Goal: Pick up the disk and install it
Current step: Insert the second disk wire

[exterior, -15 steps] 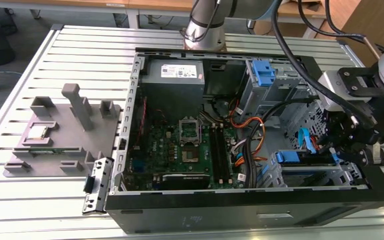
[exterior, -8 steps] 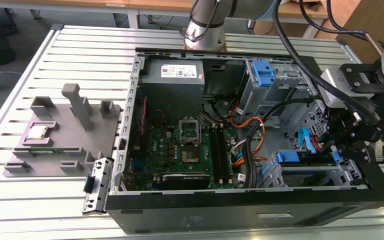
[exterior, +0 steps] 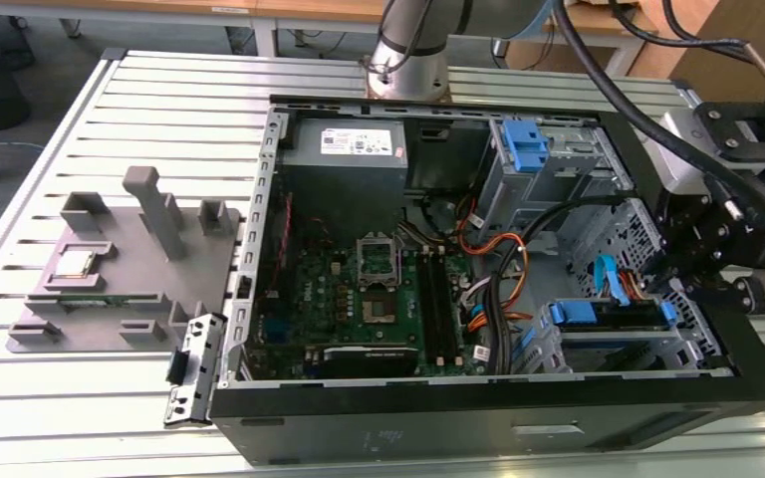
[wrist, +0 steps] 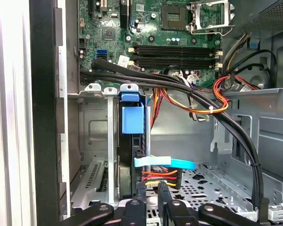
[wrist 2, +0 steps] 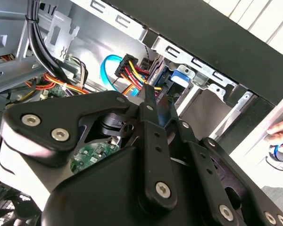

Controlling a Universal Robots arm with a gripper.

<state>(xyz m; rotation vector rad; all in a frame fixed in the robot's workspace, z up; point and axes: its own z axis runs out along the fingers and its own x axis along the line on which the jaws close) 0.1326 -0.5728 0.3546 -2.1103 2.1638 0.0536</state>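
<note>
Blue carrier rails mark the disk point(exterior: 605, 315), which I see seated edge-on in the drive cage at the exterior view's right of the open computer case point(exterior: 489, 428). The gripper point(wrist: 151, 197) hangs just beside its cabled end with fingers close together; I cannot tell whether they clamp anything. Risks I judge from here: the fingers could snag the blue data cable point(wrist: 165, 163) or the red-and-yellow power leads point(wrist: 158, 175), and a skewed push could jam the rails in the cage.
</note>
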